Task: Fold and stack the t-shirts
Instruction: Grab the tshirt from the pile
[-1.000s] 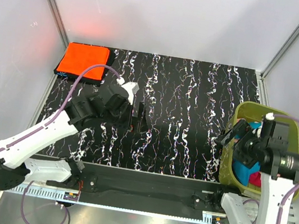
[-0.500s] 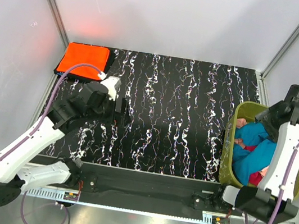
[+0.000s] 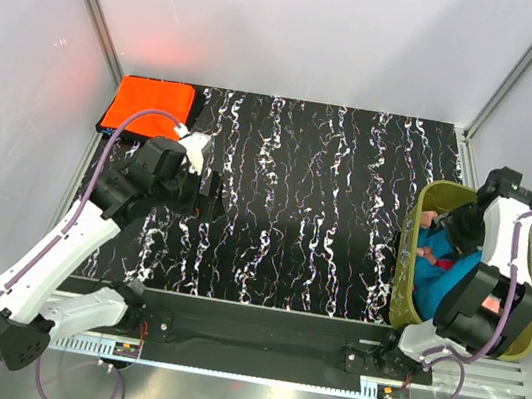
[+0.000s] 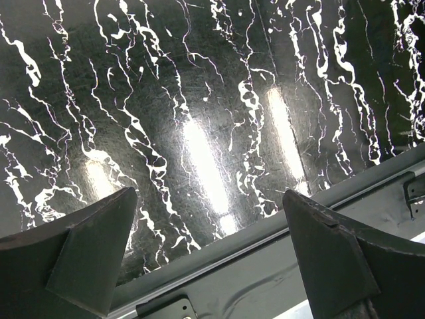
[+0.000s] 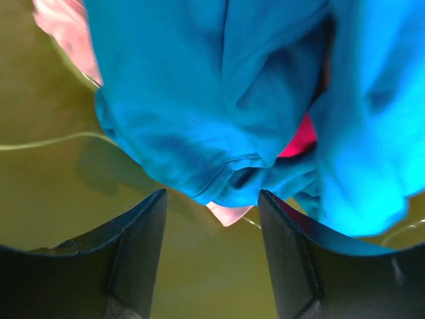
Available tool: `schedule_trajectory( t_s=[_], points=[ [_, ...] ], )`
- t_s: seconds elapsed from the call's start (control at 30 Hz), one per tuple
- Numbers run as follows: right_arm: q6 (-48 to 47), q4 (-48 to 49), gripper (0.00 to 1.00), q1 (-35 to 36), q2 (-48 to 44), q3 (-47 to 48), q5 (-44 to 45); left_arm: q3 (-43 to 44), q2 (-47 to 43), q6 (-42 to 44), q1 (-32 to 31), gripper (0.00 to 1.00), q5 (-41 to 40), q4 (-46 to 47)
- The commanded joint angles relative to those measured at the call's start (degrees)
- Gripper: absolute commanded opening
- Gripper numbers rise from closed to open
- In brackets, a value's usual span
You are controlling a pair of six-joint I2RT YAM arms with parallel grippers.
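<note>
The black worktop (image 3: 325, 209) is glossy, veined with white like marble. At its far left corner lies the orange t-shirt (image 3: 149, 105), folded into a flat square. The left gripper (image 4: 206, 212) hangs over bare worktop, its dark wedge-shaped fingers spread wide and holding nothing. The right gripper (image 5: 211, 196) is down inside the smooth olive-green plastic bin (image 5: 53, 186), jaws apart just above a soft, rumpled teal-blue t-shirt (image 5: 199, 100), not clamped on it. Pink cloth (image 5: 56, 33) and magenta cloth (image 5: 302, 139) peek out beside it.

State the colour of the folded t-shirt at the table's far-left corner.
Bright orange folded cloth t-shirt; top external view shows it best.
</note>
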Motion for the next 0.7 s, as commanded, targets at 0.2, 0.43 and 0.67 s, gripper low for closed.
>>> schedule_trajectory(
  t_s=[0.2,0.43,0.67],
  points=[
    [3.28,10.66,0.55,0.02,-0.9,-6.84,-5.07,3.05,1.43,2.12,0.17,0.99,1.05,1.83],
    [0.47,4.54,0.0,0.02,-0.27,3.16,1.33,3.93,2.4,2.29,0.16,0.99,0.7,1.39],
    [-1.81,-5.67,0.0,0.02,-5.98,21.35,3.73,3.84,1.26,-0.07,0.43,0.99,0.88,1.66]
  ],
)
